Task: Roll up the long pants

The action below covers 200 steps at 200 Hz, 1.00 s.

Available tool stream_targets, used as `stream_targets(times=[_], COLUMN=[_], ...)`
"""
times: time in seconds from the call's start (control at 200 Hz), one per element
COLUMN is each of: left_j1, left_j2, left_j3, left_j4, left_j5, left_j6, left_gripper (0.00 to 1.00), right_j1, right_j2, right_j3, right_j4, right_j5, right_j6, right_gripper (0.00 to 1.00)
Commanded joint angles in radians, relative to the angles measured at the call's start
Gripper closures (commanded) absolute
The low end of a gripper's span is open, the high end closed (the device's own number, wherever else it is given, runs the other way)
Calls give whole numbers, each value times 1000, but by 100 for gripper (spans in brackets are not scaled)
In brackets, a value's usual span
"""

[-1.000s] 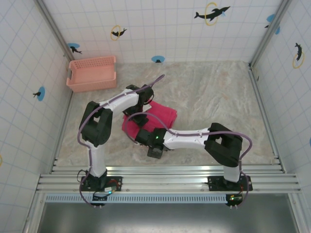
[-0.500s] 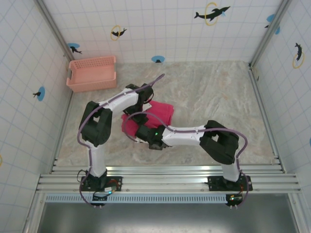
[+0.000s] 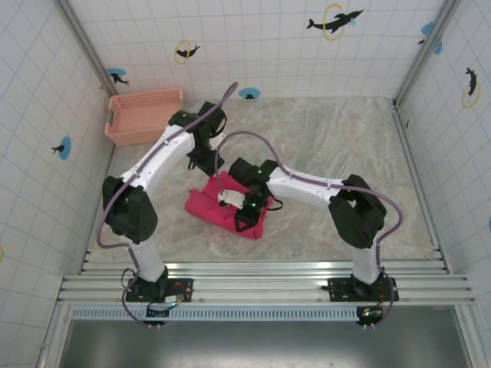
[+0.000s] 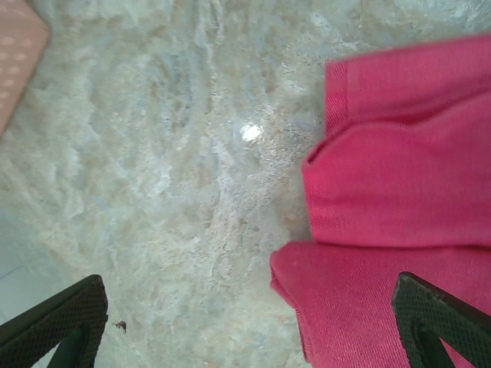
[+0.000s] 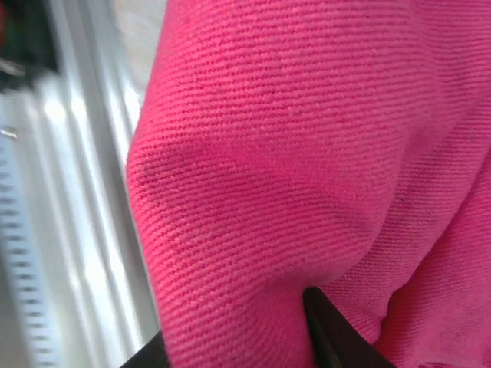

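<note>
The long pants [image 3: 211,207] lie as a folded bright pink-red bundle on the table's near middle. My right gripper [image 3: 244,218] sits on the bundle's right end. In the right wrist view the cloth [image 5: 291,153] bulges up between the two dark fingers, and the right gripper [image 5: 238,330] is shut on a thick fold. My left gripper [image 3: 201,161] hovers just beyond the bundle's far edge. In the left wrist view it [image 4: 247,295] is open wide, with layered folds of the pants [image 4: 399,192] under its right finger [image 4: 430,322] and bare table under its left one.
A salmon-pink lattice basket [image 3: 146,115] stands at the back left, its corner [image 4: 19,54] showing in the left wrist view. Metal rails [image 3: 261,268] run along the near edge, close in front of the bundle [image 5: 69,192]. Tiled walls enclose the marbled table [image 3: 345,146].
The bundle has shifted nearer and to the left. The left gripper has come off it and pulled back toward the far left. The right gripper has moved up onto the bundle's right end.
</note>
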<state>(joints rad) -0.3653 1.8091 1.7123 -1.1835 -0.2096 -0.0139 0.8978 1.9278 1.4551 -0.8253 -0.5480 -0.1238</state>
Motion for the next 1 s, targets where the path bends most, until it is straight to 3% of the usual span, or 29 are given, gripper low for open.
stream_targets(times=[0.0, 0.115, 0.475, 0.726, 0.996], left_j1=[2, 1, -15, -72, -75], left_j2=[-23, -28, -20, 140, 308], left_j3=[-8, -42, -164, -45, 70], left_j4=[-56, -53, -6, 15, 22], left_j5=[-11, -1, 56, 69, 21], left_j6=[13, 9, -10, -50, -53], left_gripper=[3, 2, 2, 3, 3], right_j1=[-82, -173, -301, -338, -349], right_j2=[-65, -44, 133, 206, 232], right_j3=[-46, -132, -205, -358, -409], right_j4=[110, 311, 577, 988, 1068], right_j5=[-276, -361, -447, -486, -512], right_j6=[144, 302, 530, 804, 842], right_gripper=[75, 75, 75, 76, 76])
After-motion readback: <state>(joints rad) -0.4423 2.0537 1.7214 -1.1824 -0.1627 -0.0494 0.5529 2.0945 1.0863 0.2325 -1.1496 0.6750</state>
